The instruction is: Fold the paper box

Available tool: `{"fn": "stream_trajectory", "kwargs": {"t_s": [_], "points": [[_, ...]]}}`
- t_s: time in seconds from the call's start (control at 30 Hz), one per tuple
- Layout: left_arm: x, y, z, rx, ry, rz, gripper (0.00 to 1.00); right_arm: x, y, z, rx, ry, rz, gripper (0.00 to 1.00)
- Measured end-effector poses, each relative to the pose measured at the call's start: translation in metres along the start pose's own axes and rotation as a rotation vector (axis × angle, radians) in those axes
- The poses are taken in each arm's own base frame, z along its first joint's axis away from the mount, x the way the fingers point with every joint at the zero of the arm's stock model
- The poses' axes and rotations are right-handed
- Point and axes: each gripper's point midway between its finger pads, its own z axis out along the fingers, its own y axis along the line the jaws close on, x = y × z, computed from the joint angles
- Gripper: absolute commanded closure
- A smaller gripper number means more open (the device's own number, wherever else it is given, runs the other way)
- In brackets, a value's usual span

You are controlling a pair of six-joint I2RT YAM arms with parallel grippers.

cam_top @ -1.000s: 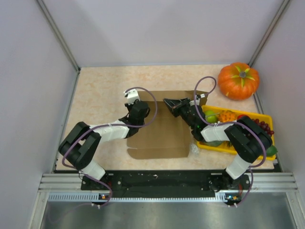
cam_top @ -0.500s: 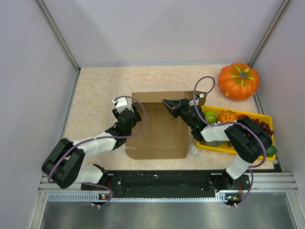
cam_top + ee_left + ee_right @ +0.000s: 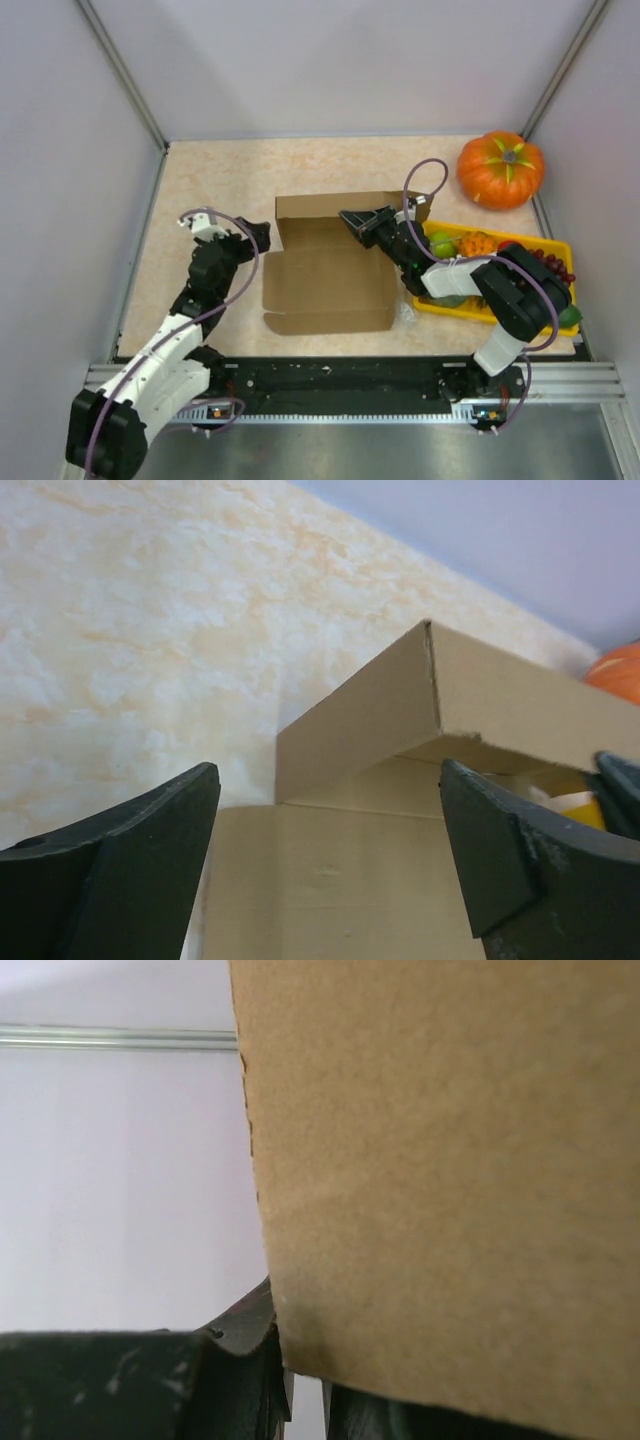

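Paper box [image 3: 325, 285] in right hand [image 3: 349, 218]

Left arm [image 3: 170, 345] and right arm [image 3: 510, 295]: black joint housings, white link shells. Thin purple cable [image 3: 425, 172] looped alongside each. White block [image 3: 203, 224] on left wrist. Left gripper [image 3: 328, 768] fingers [image 3: 110, 880]: matte black wedges, pale scuffs on edges.
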Motion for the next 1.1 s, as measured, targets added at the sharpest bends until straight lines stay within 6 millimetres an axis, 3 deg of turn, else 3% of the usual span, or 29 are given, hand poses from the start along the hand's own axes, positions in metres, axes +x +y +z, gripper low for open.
{"fn": "stream_trajectory", "kwargs": {"t_s": [0.07, 0.17, 0.2, 0.27, 0.3, 0.37, 0.4, 0.47, 0.63, 0.8, 0.97, 1.1], "points": [[-0.011, 0.004, 0.002, 0.024, 0.014, -0.063, 0.02, 0.001, 0.0, 0.0, 0.0, 0.004, -0.008, 0.84], [-0.025, 0.003, 0.012, 0.067, 0.065, -0.15, 0.02, 0.002, -0.002, 0.0, 0.004, 0.012, -0.038, 0.66], [-0.027, -0.003, 0.017, 0.094, 0.099, -0.167, 0.06, 0.003, -0.002, 0.001, 0.007, 0.02, -0.055, 0.54], [-0.027, -0.024, 0.023, 0.175, 0.173, -0.184, 0.1, 0.008, -0.005, 0.002, 0.018, 0.047, -0.098, 0.42], [-0.027, -0.031, 0.024, 0.206, 0.198, -0.187, 0.11, 0.01, -0.006, 0.002, 0.025, 0.062, -0.12, 0.29], [-0.027, -0.044, 0.023, 0.265, 0.233, -0.188, 0.13, 0.016, -0.012, 0.0, 0.053, 0.106, -0.188, 0.23], [-0.026, -0.047, 0.021, 0.279, 0.241, -0.181, 0.13, 0.018, -0.015, -0.002, 0.067, 0.134, -0.234, 0.13], [-0.025, -0.049, 0.013, 0.284, 0.243, -0.142, 0.13, 0.023, -0.017, -0.007, 0.092, 0.198, -0.329, 0.06], [-0.03, -0.043, -0.013, 0.274, 0.171, 0.008, 0.13, 0.026, -0.013, -0.031, 0.127, 0.348, -0.603, 0.03], [0.01, -0.021, -0.014, 0.183, 0.223, 0.115, 0.24, 0.015, 0.005, -0.074, 0.143, 0.394, -0.838, 0.01], [0.061, -0.004, 0.002, 0.088, 0.361, 0.216, 0.25, -0.028, 0.032, -0.108, 0.176, 0.254, -1.026, 0.01], [0.072, 0.008, 0.023, 0.015, 0.385, 0.241, 0.27, -0.081, 0.037, -0.12, 0.238, 0.127, -1.045, 0.02]]}}
